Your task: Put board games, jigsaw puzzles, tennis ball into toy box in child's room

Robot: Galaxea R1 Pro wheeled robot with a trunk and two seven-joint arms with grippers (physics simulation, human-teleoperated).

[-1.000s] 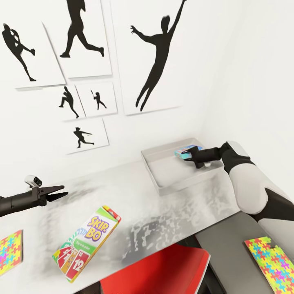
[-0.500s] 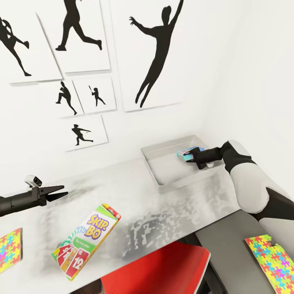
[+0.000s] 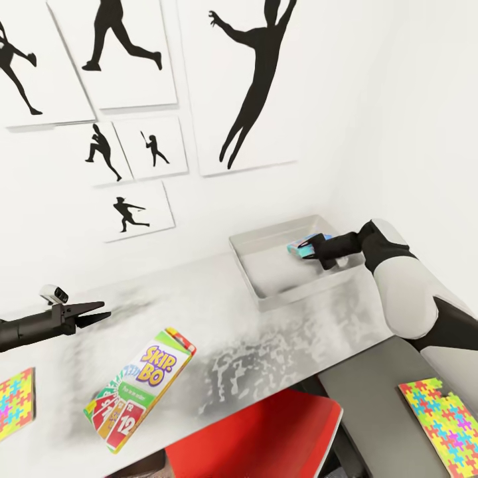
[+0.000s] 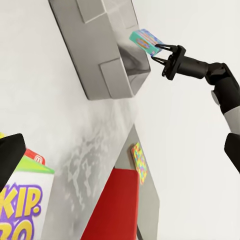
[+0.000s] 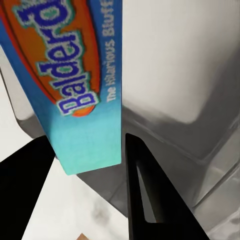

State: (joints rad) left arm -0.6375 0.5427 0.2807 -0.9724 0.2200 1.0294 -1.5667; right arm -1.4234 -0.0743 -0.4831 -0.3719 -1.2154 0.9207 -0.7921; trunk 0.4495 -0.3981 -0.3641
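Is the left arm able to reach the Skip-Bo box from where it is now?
Probably yes. The left gripper hovers open over the table, near the Skip-Bo box, and nothing lies between them.

Your right arm wears smooth white shells over the forearm, split by a dark grey band, with a black wrist tapering to a matt black right gripper of 2 thin pointed fingers. Your left arm is slim and black; its left gripper carries a small grey camera block on top.
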